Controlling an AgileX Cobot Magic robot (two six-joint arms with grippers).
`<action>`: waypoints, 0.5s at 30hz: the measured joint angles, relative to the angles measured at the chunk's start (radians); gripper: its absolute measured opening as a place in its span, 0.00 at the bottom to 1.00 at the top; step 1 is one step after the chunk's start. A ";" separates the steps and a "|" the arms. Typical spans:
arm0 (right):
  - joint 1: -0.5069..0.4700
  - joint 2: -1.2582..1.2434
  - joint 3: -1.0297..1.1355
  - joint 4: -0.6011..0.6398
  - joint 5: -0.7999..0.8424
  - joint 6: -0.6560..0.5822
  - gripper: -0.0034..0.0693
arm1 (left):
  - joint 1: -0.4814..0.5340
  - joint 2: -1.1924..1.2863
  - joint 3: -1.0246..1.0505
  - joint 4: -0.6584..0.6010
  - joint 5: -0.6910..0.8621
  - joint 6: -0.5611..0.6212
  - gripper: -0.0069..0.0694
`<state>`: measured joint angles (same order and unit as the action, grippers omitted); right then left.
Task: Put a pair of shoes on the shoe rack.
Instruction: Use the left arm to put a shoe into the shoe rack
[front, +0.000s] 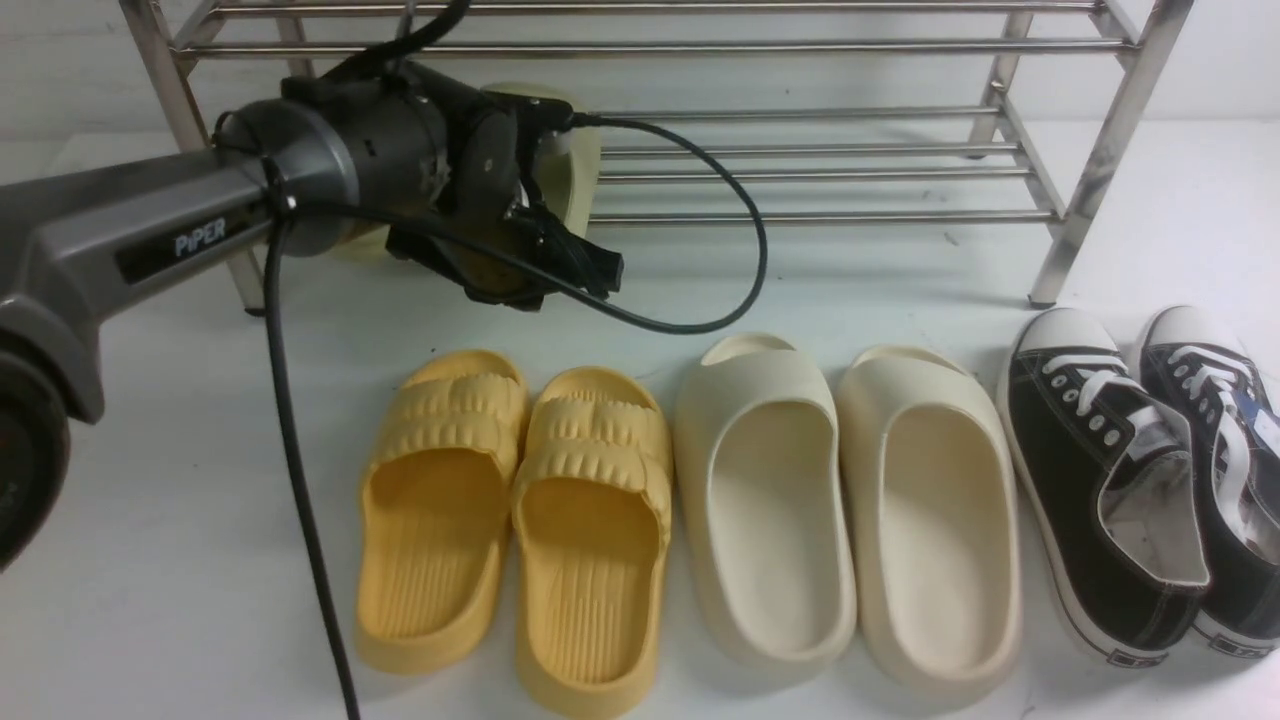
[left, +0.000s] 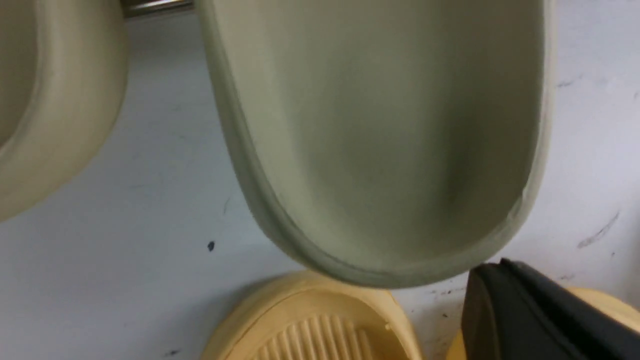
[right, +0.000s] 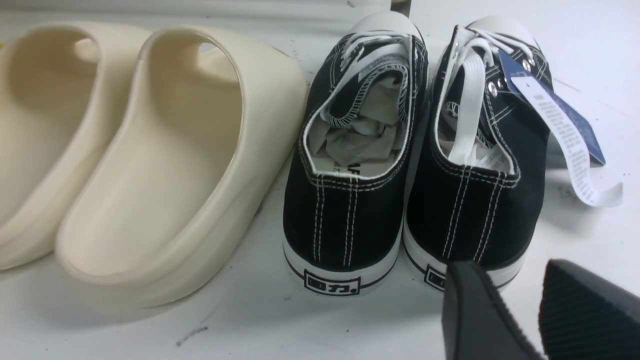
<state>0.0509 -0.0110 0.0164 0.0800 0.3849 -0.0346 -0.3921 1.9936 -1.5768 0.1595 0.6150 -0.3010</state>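
Two olive-khaki shoes lie at the left end of the shoe rack (front: 800, 215), on its lower rods, mostly hidden behind my left arm. One shoe (front: 580, 150) shows past the wrist, and an edge of the other (front: 355, 243) peeks out below the arm. In the left wrist view one shoe's heel (left: 380, 140) fills the middle and its mate (left: 50, 100) sits beside it. My left gripper (front: 600, 268) (left: 495, 274) is shut and empty, its tip just off that heel's rim. My right gripper (right: 510, 265) is open with nothing between its fingers, just behind the heel of a black sneaker (right: 475, 165).
In front of the rack a row of shoes stands on the white table: yellow ribbed slides (front: 515, 520) (left: 310, 325), cream slides (front: 850, 510) (right: 165, 165), then black-and-white sneakers (front: 1130, 480) (right: 355, 165). A black cable (front: 740, 230) loops from the left wrist.
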 joint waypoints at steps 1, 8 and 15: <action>0.000 0.000 0.000 0.000 0.000 0.000 0.38 | 0.000 0.006 -0.001 -0.001 -0.011 0.002 0.07; 0.000 0.000 0.000 0.000 0.000 0.000 0.38 | 0.000 0.043 -0.007 0.010 -0.087 0.003 0.07; 0.000 0.000 0.000 0.000 0.000 0.000 0.38 | 0.000 0.043 -0.026 0.036 -0.168 0.003 0.07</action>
<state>0.0509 -0.0110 0.0164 0.0800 0.3849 -0.0346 -0.3921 2.0371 -1.6028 0.1952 0.4470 -0.2983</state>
